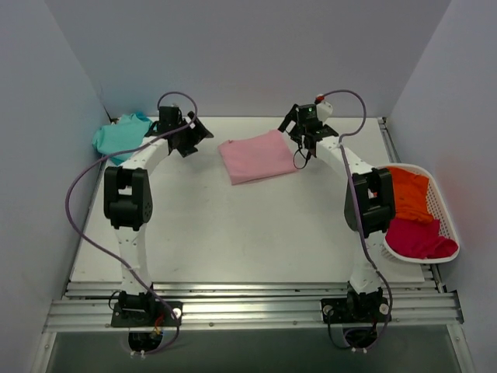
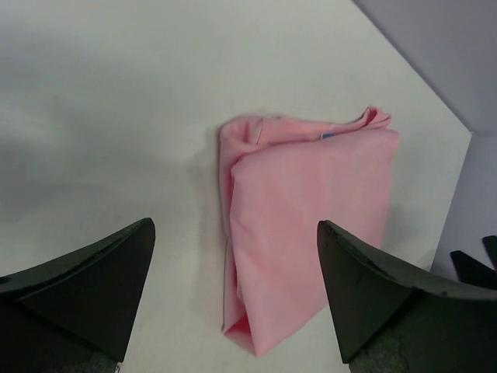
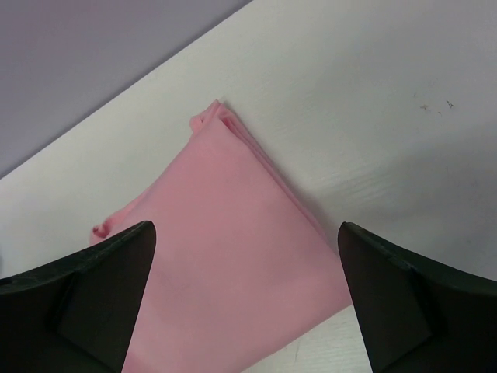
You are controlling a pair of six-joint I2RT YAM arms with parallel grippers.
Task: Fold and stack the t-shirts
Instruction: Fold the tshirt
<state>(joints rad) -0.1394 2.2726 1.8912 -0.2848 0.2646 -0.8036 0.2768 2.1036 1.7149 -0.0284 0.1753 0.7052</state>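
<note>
White table [image 1: 233, 233], with a pink t-shirt [image 1: 258, 156] lying folded into a flat rectangle. Well right of the pink t-shirt, a white basket [image 1: 446, 214] holding an orange t-shirt [image 1: 410, 194] and a magenta t-shirt [image 1: 419, 239], both unfolded. Well left of it, a folded teal t-shirt [image 1: 120, 136]. Just left, left gripper [image 2: 234, 229], jaws wide, empty; just right, right gripper [image 3: 247, 229], likewise wide and empty. Probably between folding and stacking: pink fold looks finished. Next calls for stacking the pink t-shirt on the teal one.
</note>
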